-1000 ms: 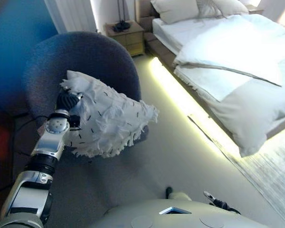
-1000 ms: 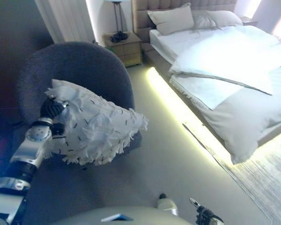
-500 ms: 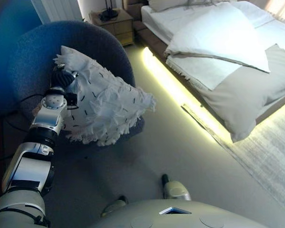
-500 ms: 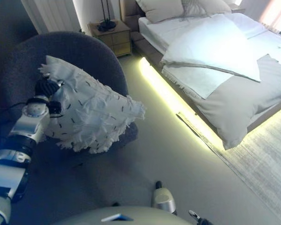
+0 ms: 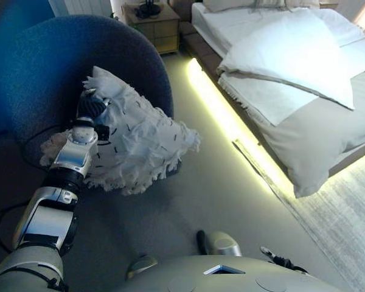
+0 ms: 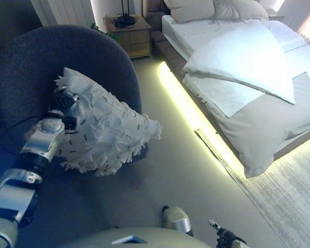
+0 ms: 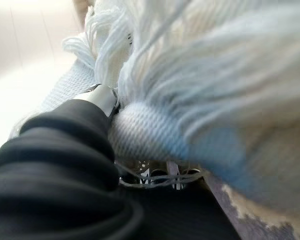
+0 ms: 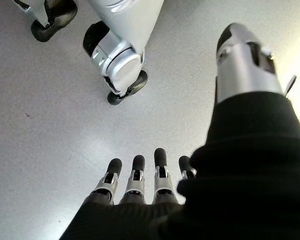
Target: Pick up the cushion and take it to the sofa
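The cushion (image 5: 140, 143) is white, with a fringe and small dark flecks. It hangs tilted before the seat of a round dark blue armchair (image 5: 61, 61). My left hand (image 5: 90, 111) is at its upper left corner, shut on the cushion. In the left wrist view the fabric (image 7: 200, 90) bunches right against the hand's dark cover, and the fingers are mostly buried in it. My right hand (image 8: 140, 175) hangs low at my side over the floor, with straight fingers and nothing in it. No sofa other than the armchair shows.
A bed (image 5: 304, 79) with white covers and pillows fills the right side, with a glowing light strip (image 5: 219, 109) along its base. A wooden nightstand (image 5: 155, 24) stands at the back. A pale rug (image 5: 353, 213) lies at the right. Grey floor runs between armchair and bed.
The whole view has shifted, so the camera moved. The cushion stays held in my left hand by the armchair, now a little lower against the seat.
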Robot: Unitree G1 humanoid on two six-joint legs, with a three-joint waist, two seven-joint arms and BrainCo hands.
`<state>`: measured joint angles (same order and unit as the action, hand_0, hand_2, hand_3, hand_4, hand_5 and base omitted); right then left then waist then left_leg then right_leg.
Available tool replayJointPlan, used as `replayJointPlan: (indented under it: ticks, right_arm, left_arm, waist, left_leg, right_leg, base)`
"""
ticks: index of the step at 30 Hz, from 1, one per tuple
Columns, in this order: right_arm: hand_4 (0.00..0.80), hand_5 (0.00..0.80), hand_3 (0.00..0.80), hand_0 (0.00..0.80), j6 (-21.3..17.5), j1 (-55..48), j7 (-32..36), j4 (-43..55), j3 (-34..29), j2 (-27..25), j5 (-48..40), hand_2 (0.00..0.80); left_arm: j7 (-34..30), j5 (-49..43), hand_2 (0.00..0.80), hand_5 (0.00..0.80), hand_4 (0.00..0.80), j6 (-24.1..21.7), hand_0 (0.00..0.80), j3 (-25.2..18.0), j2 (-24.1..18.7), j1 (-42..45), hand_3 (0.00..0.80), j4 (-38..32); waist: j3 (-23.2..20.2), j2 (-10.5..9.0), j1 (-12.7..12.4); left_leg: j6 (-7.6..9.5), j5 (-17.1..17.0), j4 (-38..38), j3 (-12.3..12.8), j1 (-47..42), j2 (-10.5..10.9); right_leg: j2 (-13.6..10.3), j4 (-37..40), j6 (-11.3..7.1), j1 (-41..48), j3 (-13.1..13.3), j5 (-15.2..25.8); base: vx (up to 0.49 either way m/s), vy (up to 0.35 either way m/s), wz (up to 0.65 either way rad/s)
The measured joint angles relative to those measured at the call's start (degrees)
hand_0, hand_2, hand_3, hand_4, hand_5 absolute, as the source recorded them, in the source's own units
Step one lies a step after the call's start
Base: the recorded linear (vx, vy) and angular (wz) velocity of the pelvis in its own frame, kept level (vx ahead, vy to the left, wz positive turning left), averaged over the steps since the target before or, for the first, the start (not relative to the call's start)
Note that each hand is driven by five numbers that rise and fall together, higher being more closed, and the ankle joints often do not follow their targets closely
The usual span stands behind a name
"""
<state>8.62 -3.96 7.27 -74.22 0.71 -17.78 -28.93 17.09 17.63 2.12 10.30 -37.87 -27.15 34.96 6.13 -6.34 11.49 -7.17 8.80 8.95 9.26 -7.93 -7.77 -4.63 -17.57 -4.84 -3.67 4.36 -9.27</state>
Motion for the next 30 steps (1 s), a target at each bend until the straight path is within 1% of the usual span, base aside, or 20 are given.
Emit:
replayJointPlan:
  ticks: [1,2,4,5,6,7,8,10,11,14,15,17,18,20,21,22,24,25,27,30]
  right_arm:
    - [0.0,0.0,0.0,0.0,0.6,0.1,0.0,0.2,0.2,0.3,0.2,0.0]
    - [0.0,0.0,0.0,0.0,1.1,0.1,-0.2,0.4,0.4,0.5,0.2,0.0]
    - [0.0,0.0,0.0,0.0,1.5,-0.4,-0.4,0.5,0.4,-1.0,0.1,0.0]
    - [0.0,0.0,0.0,0.0,1.3,-0.6,-0.3,0.3,0.3,-1.7,0.1,0.0]
    - [0.0,0.0,0.0,0.0,1.1,-0.6,-0.1,0.2,0.0,-2.3,0.1,0.0]
    - [0.0,0.0,0.0,0.0,0.6,-0.4,0.0,0.0,0.0,-3.4,0.2,0.0]
    - [0.0,0.0,0.0,0.0,0.2,-0.3,0.0,-0.2,0.0,-4.3,0.2,0.0]
    - [0.0,0.0,0.0,0.0,0.0,0.2,0.0,-0.2,-0.1,-4.9,0.1,0.0]
    - [0.0,0.0,0.0,0.0,-0.2,0.6,0.0,-0.1,-0.2,-4.9,0.1,0.0]
    - [0.0,0.0,0.0,0.0,-1.0,-0.2,0.1,-0.2,-0.4,-4.9,0.0,0.0]
    - [0.0,0.0,0.0,0.0,-1.2,-1.3,0.4,-0.2,-1.4,-4.7,-0.4,0.0]
    - [0.0,0.0,0.0,0.0,-2.2,-2.9,0.9,-0.7,-2.7,-4.9,-1.7,0.0]
    - [0.0,0.0,0.0,0.0,-2.7,-3.8,1.1,-1.0,-2.8,-4.7,-2.1,0.0]
    - [0.0,0.0,0.0,0.0,-3.0,-5.3,1.3,-1.3,-2.5,-3.5,-2.1,0.0]
    - [0.0,0.0,0.0,0.0,-3.2,-5.1,1.2,-1.3,-2.5,-3.3,-2.1,0.0]
    - [0.0,0.0,0.0,0.0,-3.6,-5.0,1.1,-1.2,-2.5,-3.3,-1.9,0.0]
    - [0.0,0.0,0.0,0.0,-3.9,-4.5,1.1,-0.6,-2.5,-2.7,-0.7,0.0]
    - [0.0,0.0,0.0,0.0,-3.9,-4.2,1.0,0.4,-2.3,-2.3,-0.3,0.0]
    - [0.0,0.0,0.0,0.0,-3.8,-3.2,0.8,3.3,-1.9,-2.2,-0.2,0.0]
    - [0.0,0.0,0.0,0.0,-3.7,-3.0,0.8,4.2,-1.5,-1.8,-0.2,0.0]
  left_arm:
    - [0.8,0.0,0.8,0.8,0.8,0.0,0.8,-0.6,-0.3,0.7,0.8,0.0]
    - [1.5,0.0,0.8,0.8,0.8,0.3,0.8,-0.7,-0.3,0.8,0.8,-0.1]
    - [2.1,0.0,0.8,0.8,0.8,1.5,0.8,-0.6,0.8,0.8,0.8,-1.1]
    - [2.4,0.0,0.8,0.8,0.8,2.4,0.8,-0.6,1.0,0.8,0.8,-1.7]
    - [2.8,0.0,0.8,0.8,0.8,2.9,0.8,-0.6,1.1,0.8,0.8,-2.5]
    - [3.0,0.0,0.8,0.8,0.8,3.2,0.8,-0.6,1.3,0.8,0.8,-3.4]
    - [3.1,0.0,0.8,0.8,0.8,3.3,0.8,-0.7,1.4,0.8,0.8,-4.3]
    - [3.0,0.1,0.8,0.8,0.8,3.3,0.8,-0.7,0.9,0.1,0.8,-5.1]
    - [2.6,0.6,0.8,0.8,0.8,3.3,0.8,-0.6,0.4,0.0,0.8,-5.6]
    - [2.2,2.3,0.8,0.8,0.8,3.2,0.8,-0.5,-0.2,-0.1,0.8,-5.7]
    - [1.4,2.4,0.8,0.8,0.8,2.7,0.8,0.5,-0.3,-0.5,0.8,-5.7]
    - [1.0,2.3,0.8,0.8,0.8,1.5,0.8,2.5,0.0,-0.4,0.8,-5.5]
    - [0.7,2.2,0.8,0.8,0.8,1.1,0.8,2.8,0.7,0.0,0.8,-5.4]
    - [0.4,2.1,0.8,0.8,0.8,1.1,0.8,3.1,0.4,0.9,0.8,-5.9]
    - [0.3,2.1,0.8,0.8,0.8,1.1,0.8,3.1,-0.4,1.0,0.8,-6.1]
    - [0.0,2.1,0.8,0.8,0.8,1.1,0.8,3.1,-1.5,1.0,0.8,-6.6]
    - [-1.4,2.0,0.8,0.8,0.8,1.1,0.8,2.2,-3.6,1.4,0.8,-6.7]
    - [-2.1,1.6,0.8,0.8,0.8,1.1,0.8,1.7,-4.7,1.5,0.8,-6.9]
    - [-2.6,1.7,0.8,0.8,0.8,1.1,0.8,1.7,-7.0,1.3,0.8,-7.1]
    - [-3.2,1.8,0.8,0.8,0.8,0.9,0.8,1.8,-8.0,0.1,0.8,-6.3]
  waist:
    - [-0.1,-0.43,-0.1]
    - [0.0,-1.04,-0.8]
    - [0.4,-0.46,-2.2]
    - [0.5,-0.15,-3.0]
    - [0.6,-0.16,-3.0]
    - [1.0,0.05,-2.9]
    - [1.4,0.43,-3.3]
    - [2.8,0.5,-3.6]
    - [3.2,0.5,-4.4]
    - [3.9,1.24,-5.1]
    - [4.4,2.24,-5.0]
    - [5.3,4.49,-5.2]
    - [5.5,4.65,-5.5]
    - [4.7,2.99,-6.1]
    - [4.4,2.55,-6.7]
    - [4.3,2.3,-6.6]
    - [3.9,1.55,-8.3]
    - [3.8,1.26,-9.6]
    - [3.8,1.59,-10.8]
    - [3.8,1.78,-9.5]
  left_leg:
    - [-0.76,0.8,3.9,-0.2,1.4,-0.5]
    - [-0.84,0.7,11.1,-2.0,5.3,-0.3]
    - [-0.75,-2.2,22.8,-8.6,11.5,-0.2]
    - [-0.81,-4.4,25.6,-10.0,13.2,0.2]
    - [-0.88,-6.9,27.2,-11.7,14.7,1.0]
    - [-0.22,-7.9,31.1,-13.2,17.0,2.5]
    - [-0.22,-7.7,32.5,-13.3,18.0,4.0]
    - [-0.34,-6.1,30.6,-11.9,18.8,6.8]
    - [0.44,-5.6,28.0,-10.5,18.8,7.1]
    - [1.02,-5.9,17.2,-8.8,19.0,6.2]
    - [1.59,-6.6,10.1,-5.4,20.3,4.1]
    - [2.65,-7.5,4.0,-0.5,20.5,2.3]
    - [4.31,-10.1,3.8,0.4,19.7,2.5]
    - [5.16,-10.8,1.3,2.2,18.4,5.5]
    - [5.38,-10.9,0.3,2.8,18.4,6.8]
    - [6.68,-11.9,-0.6,4.5,18.1,7.3]
    - [9.59,-11.9,-1.7,6.7,16.1,8.4]
    - [10.96,-11.8,-2.7,8.0,14.4,8.5]
    - [11.36,-11.5,-5.4,9.6,11.8,8.5]
    - [12.38,-10.9,-7.9,8.7,9.1,9.6]
  right_leg:
    - [0.5,-1.8,0.76,-0.7,0.3,-1.1]
    - [1.1,-2.8,1.63,-0.8,0.2,-2.2]
    - [2.3,-2.9,2.7,-0.5,0.9,-1.8]
    - [1.9,-2.7,3.26,-0.4,1.1,-1.6]
    - [1.9,-2.7,3.58,-0.5,0.9,-1.7]
    - [1.2,-2.4,3.98,-0.4,0.6,-1.5]
    - [1.0,-2.3,4.41,-0.2,0.6,-1.2]
    - [0.9,-1.0,4.77,1.4,-0.1,-0.9]
    - [1.1,-0.3,5.35,1.9,-0.3,-1.2]
    - [1.4,1.3,5.39,3.3,-1.9,-1.3]
    - [1.3,3.0,5.26,4.6,-4.0,-1.4]
    - [1.4,3.4,2.83,6.4,-6.2,-2.6]
    - [1.2,2.3,0.94,7.0,-5.5,-4.3]
    - [-0.5,2.2,0.2,7.1,-2.6,-5.7]
    - [-1.8,2.7,0.05,7.0,-2.4,-5.9]
    - [-3.0,3.9,-0.72,7.3,-2.8,-5.7]
    - [-5.3,5.3,-2.28,9.0,-5.6,-4.8]
    - [-6.0,5.6,-2.81,9.7,-8.1,-4.0]
    - [-6.9,-3.6,-3.11,5.6,-9.9,-3.8]
    - [-9.3,-18.1,-2.57,-1.4,-10.0,-3.0]
  base:
    - [0.403,-0.139,-0.12]
    - [0.332,-0.113,-0.04]
    - [0.286,-0.055,-0.17]
    - [0.247,0.008,-0.12]
    - [0.247,0.015,0.15]
    - [0.247,0.018,0.11]
    - [0.242,0.029,0.14]
    - [0.263,0.07,0.13]
    - [0.287,0.113,0.09]
    - [0.308,0.135,0.29]
    - [0.377,0.139,0.6]
    - [0.367,0.147,0.64]
    - [0.225,0.134,0.41]
    - [0.272,0.169,0.25]
    - [0.433,0.19,0.19]
    - [0.409,0.182,0.06]
    - [0.262,0.205,-0.34]
    - [0.167,0.277,-0.64]
    - [0.146,0.266,-0.45]
    - [0.104,0.07,0.12]
